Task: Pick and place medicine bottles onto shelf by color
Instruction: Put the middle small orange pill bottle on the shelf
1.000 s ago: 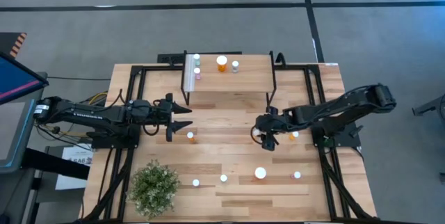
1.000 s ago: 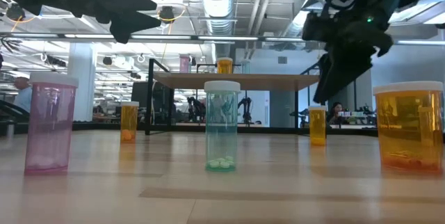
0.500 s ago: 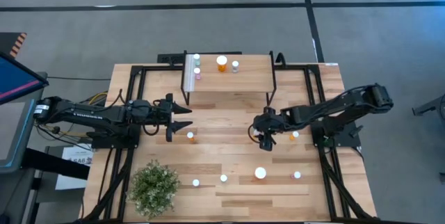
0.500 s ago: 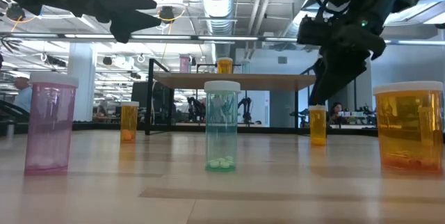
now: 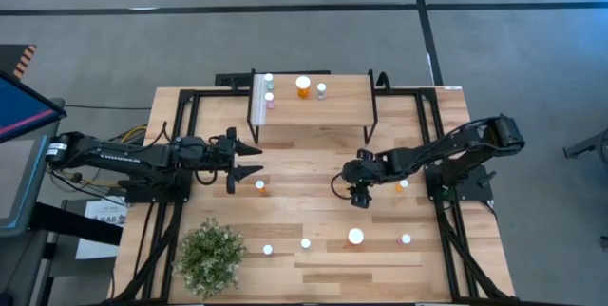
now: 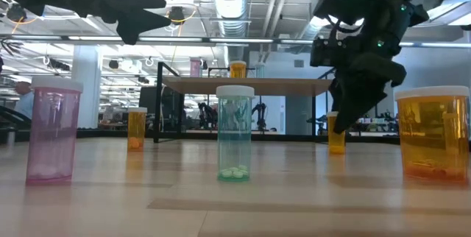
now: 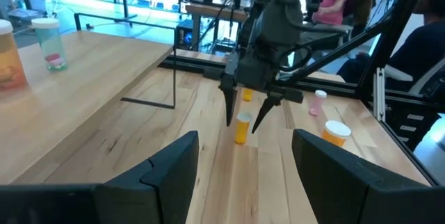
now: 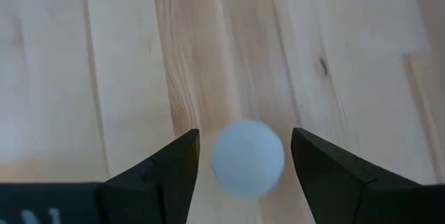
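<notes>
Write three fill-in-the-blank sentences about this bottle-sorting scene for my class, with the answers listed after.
1. The right gripper points straight ____ over a white bottle cap.
2. Its fingers are ____, one on each side of the cap.
3. The largest bottle on the shelf is ____.

Answers: down; open; orange

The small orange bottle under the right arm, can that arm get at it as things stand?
Probably yes. The right end effector hangs open straight above the small orange bottle, its white cap between the fingers, and nothing stands close beside it on the table.
</notes>
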`<state>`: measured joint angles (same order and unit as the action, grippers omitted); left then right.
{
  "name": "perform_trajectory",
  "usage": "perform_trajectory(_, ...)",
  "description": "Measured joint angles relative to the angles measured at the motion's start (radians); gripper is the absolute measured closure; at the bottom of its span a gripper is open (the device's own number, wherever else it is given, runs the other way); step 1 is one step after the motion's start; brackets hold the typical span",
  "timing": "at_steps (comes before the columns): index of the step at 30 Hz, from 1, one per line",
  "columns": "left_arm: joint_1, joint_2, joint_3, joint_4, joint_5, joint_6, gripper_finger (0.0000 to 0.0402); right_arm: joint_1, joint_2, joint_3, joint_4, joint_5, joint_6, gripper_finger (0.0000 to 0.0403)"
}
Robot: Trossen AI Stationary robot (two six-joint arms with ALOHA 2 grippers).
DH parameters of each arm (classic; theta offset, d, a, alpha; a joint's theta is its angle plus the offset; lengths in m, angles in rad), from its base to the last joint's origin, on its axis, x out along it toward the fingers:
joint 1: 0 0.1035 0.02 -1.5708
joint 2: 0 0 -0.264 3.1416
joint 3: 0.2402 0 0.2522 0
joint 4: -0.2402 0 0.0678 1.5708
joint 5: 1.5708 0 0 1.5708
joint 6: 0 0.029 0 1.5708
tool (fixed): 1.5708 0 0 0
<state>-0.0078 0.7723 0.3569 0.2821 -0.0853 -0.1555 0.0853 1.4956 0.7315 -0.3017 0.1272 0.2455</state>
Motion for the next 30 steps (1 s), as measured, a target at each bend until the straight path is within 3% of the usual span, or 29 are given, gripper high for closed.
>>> perform_trajectory(8,0.0,0.0,0.0,0.0,0.0,0.001,0.0181,0.0,-0.014,0.0,0.005,0.0,0.0,0.016)
perform_trajectory(23,0.0,0.0,0.0,0.001,-0.001,-0.003,0.0181,-0.001,-0.013,0.0,0.003,-0.021,0.009,0.0266)
perform_trajectory(30,0.0,0.0,0.0,0.001,-0.006,-0.004,0.0181,-0.001,-0.013,0.0,0.002,-0.021,0.009,0.0268)
